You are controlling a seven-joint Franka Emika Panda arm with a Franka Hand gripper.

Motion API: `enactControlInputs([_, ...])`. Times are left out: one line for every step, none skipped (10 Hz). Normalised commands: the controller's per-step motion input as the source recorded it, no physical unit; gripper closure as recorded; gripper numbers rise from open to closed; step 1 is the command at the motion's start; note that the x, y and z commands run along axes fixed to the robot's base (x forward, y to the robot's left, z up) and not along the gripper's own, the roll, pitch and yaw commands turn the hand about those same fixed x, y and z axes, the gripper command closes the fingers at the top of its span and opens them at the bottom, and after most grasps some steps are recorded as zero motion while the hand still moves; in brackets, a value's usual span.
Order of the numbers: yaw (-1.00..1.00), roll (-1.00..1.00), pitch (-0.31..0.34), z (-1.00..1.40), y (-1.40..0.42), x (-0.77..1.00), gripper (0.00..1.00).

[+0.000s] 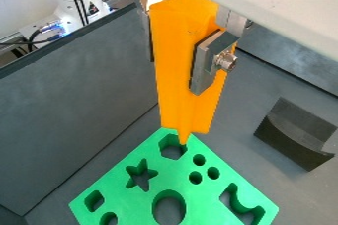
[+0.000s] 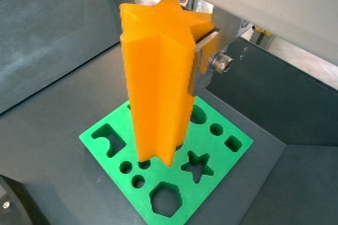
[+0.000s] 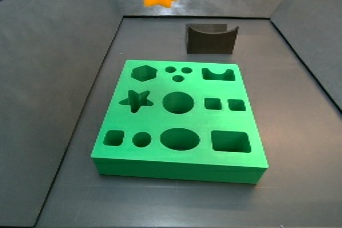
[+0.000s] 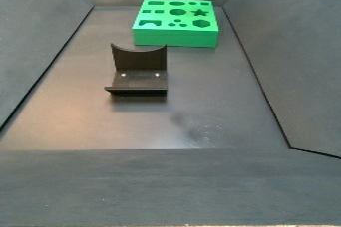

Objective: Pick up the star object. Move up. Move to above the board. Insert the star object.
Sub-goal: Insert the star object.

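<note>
We see the pincer (image 2: 201,53) closed on the star object (image 2: 161,81), one silver finger (image 1: 211,59) pressed flat against its side in both wrist views. The orange prism hangs upright, high above the board (image 1: 117,194), clear of its star hole (image 1: 140,176).

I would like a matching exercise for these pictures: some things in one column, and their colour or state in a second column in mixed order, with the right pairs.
Things:
1. star object
2. board
3. fixture
4. gripper

States:
a. bright green, flat on the floor, its star hole empty
b. dark, standing on the floor apart from the board
c. orange, held upright above the board
d. shut on the orange prism, above the board

Pairs: 1-c, 2-a, 3-b, 4-d
</note>
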Motion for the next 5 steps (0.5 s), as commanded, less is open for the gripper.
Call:
enactControlInputs([0.00,0.08,0.057,0.00,-0.01,0.01,1.00])
enactControlInputs([0.00,0.00,0.000,0.00,-0.03,0.00,1.00])
enactControlInputs([0.00,0.08,-0.009,-0.39,-0.25,-0.16,1.00])
enactControlInputs([-0.05,0.10,0.000,-0.59,-0.43,-0.14,1.00])
enactControlInputs([-0.19,0.11,0.000,-0.58,-0.44,0.00,1.00])
